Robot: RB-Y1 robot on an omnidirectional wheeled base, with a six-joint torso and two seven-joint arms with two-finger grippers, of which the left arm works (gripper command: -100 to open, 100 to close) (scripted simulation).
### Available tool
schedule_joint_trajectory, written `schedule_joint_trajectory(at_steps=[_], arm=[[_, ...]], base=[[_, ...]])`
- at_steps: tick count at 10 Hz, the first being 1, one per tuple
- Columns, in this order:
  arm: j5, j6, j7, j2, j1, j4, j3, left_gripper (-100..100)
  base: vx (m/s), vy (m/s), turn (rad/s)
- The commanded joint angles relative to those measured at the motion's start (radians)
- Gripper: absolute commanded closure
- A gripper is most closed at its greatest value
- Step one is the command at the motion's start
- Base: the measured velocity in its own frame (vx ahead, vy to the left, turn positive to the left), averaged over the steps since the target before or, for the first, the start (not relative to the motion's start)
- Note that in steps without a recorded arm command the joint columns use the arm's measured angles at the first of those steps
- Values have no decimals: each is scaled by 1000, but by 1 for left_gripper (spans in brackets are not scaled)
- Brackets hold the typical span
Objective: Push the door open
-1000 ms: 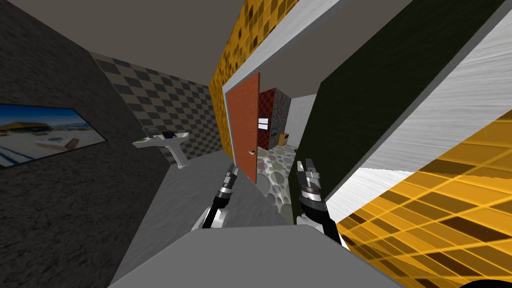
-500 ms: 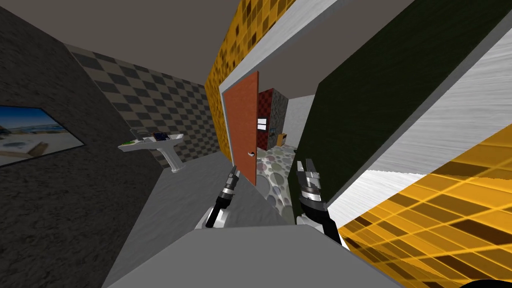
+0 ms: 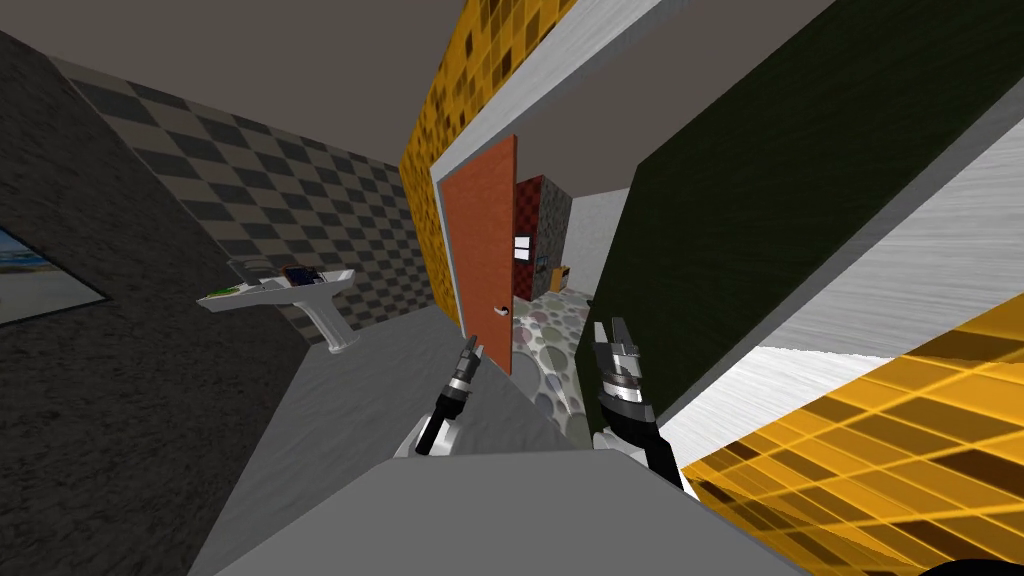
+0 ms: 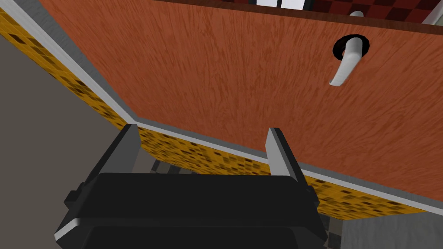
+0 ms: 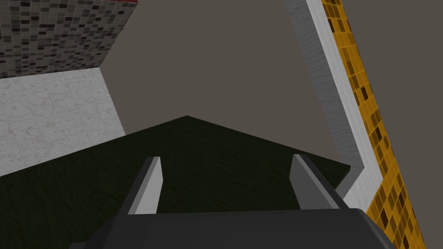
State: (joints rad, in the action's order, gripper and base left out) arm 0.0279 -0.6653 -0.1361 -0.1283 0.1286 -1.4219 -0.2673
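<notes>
Door [image 3: 485, 250] upright, ajar, handle edge toward me, left gripper [image 4: 203, 129] spread, perhaps just short, right gripper [image 5: 227, 158] spread.

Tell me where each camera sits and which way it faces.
Head view: on the head, looking slightly down and forward at the partly open orange door; left gripper and right gripper show.
Left wrist view: on the left hand, facing the door and handle; open fingers show.
Right wrist view: on the right hand, facing a dark green wall; open fingers show.
Head and left wrist views share the door.
</notes>
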Motion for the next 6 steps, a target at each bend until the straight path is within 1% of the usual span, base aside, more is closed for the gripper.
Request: schedule_joint_trajectory(at_steps=[1, 6], arm=[[2, -10, -3, -1, -12, 36, -7, -100], [7, -29, -15, -5, -46, 131, -28, -100]], base=[[82, 69, -72], [75, 63, -73]])
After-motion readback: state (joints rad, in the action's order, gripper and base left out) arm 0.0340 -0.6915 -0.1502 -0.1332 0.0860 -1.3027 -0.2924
